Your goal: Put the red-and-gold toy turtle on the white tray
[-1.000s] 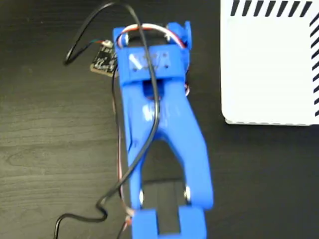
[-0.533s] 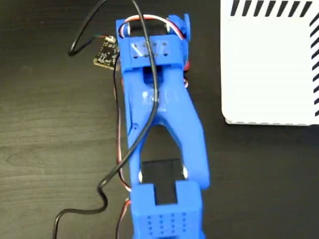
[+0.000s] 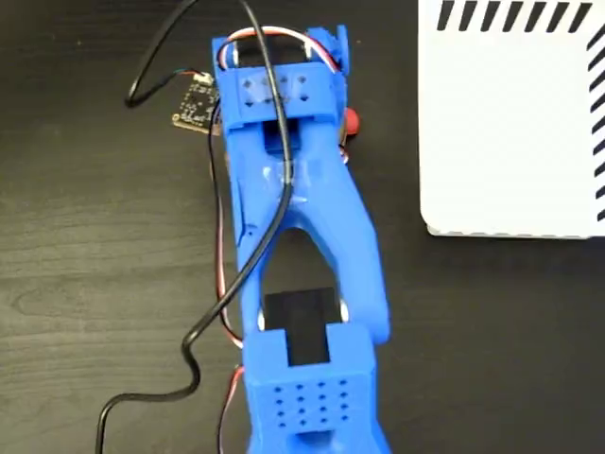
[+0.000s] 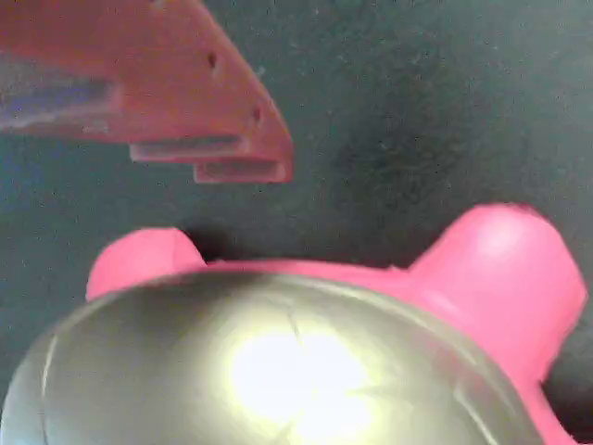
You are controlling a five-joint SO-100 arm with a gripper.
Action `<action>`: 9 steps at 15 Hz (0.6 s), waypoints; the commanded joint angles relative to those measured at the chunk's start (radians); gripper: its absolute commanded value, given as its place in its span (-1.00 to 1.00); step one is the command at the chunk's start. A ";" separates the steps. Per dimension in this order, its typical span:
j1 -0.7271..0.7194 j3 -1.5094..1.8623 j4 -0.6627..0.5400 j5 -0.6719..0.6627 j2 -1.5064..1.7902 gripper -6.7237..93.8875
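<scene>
- Blue arm (image 3: 302, 255): seen from above in the fixed view, running from the bottom edge up the middle of the dark table (image 3: 85, 284); a black cable (image 3: 269, 208) is draped along it.
- Gripper (image 3: 317, 99): hidden under the arm's upper end in the fixed view. In the wrist view only one reddish finger (image 4: 185, 102) is shown, hanging above the toy and apart from it; the second finger is out of frame, so the width of the opening cannot be told, and no grasp is shown.
- Red-and-gold toy turtle (image 4: 278, 362): filling the lower half of the wrist view, shiny gold shell uppermost, a red limb at each side, resting on the dark surface just below the visible finger. In the fixed view only a small red part (image 3: 351, 121) is seen, at the arm's right edge near its upper end.
- Key relation: the turtle is judged to lie directly beneath the claw, so descent and closing would be called for, not sideways travel.
- White tray (image 3: 510, 123): at the upper right of the fixed view, black-striped along its edges, bare, well apart from the turtle and to its right.
</scene>
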 commanded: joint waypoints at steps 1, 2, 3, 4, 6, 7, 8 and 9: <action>0.009 -0.048 0.009 0.014 0.038 0.13; 0.018 -0.048 0.003 0.021 0.038 -0.11; 0.029 -0.052 -0.002 0.026 0.038 -0.36; 0.035 -0.054 -0.003 0.029 0.038 -0.59; 0.040 -0.052 -0.003 0.034 0.041 -0.80; 0.041 -0.049 -0.003 0.034 0.046 -0.81; 0.043 -0.044 -0.006 0.034 0.058 -0.82; 0.044 -0.035 -0.011 0.034 0.067 -0.83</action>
